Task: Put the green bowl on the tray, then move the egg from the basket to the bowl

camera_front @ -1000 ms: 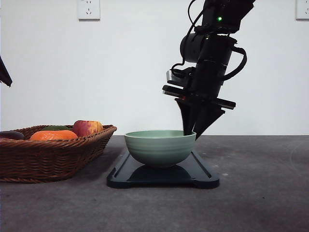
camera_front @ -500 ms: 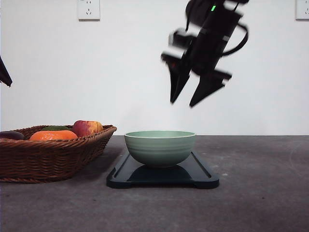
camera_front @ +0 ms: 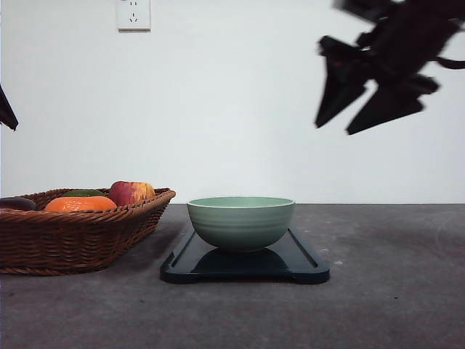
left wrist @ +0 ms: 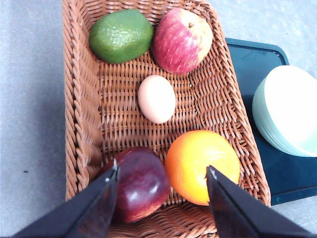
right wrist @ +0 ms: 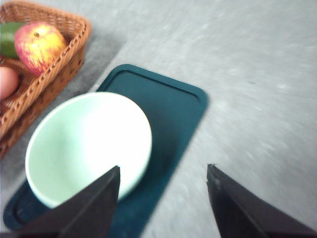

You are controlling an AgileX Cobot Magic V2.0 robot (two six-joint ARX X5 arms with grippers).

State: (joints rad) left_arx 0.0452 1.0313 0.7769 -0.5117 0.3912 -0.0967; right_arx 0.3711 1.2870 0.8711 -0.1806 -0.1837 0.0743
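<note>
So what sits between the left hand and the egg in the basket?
In the left wrist view, the open left hand hovers over a dark red apple and an orange; bare wicker separates those from the egg.

- A pale sage-green bowl (camera_front: 241, 222) with faint horizontal ribs and a lighter rim is seen.
- A dark blackish-teal tray (camera_front: 298, 265) is seen.
- A brown woven wicker basket (left wrist: 84, 119) is seen.
- A pale beige-pink egg (left wrist: 156, 98) is seen.
- A green avocado (left wrist: 121, 35) is seen.
- A red apple (left wrist: 181, 40) streaked with yellow is seen.
- A bright orange (left wrist: 202, 166) is seen.
- A dark red-purple fruit (left wrist: 141, 183) is seen.
- A grey table (camera_front: 378, 305) and a white wall (camera_front: 218, 102) are seen.
- Black grippers are shown, left (left wrist: 162, 172) and right (camera_front: 332, 129).
</note>
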